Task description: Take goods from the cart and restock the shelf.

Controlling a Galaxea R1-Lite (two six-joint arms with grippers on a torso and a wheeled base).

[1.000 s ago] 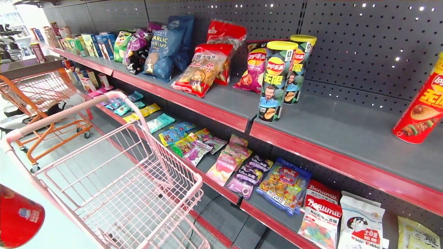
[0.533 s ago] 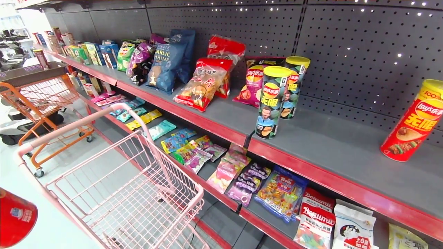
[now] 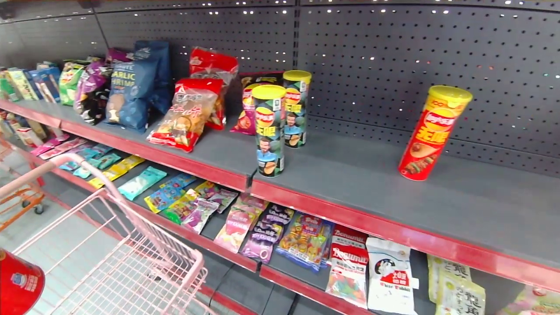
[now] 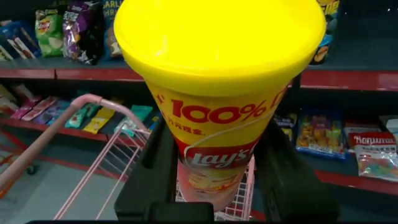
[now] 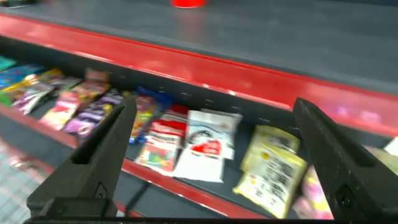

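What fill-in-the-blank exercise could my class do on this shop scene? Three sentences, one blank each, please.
1. The left gripper is shut on a red can with a ____ lid.
2. On the upper shelf, ____ dark cans stand left of a lone can.
3. The right gripper faces the lower shelf and is ____, with nothing between its fingers.

Missing words: yellow; two; open.

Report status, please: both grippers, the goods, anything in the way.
Left gripper shut on red chip can, near pink cart. Right gripper open, holding nothing, facing lower shelf. Upper shelf: gap between dark cans and standing red can.
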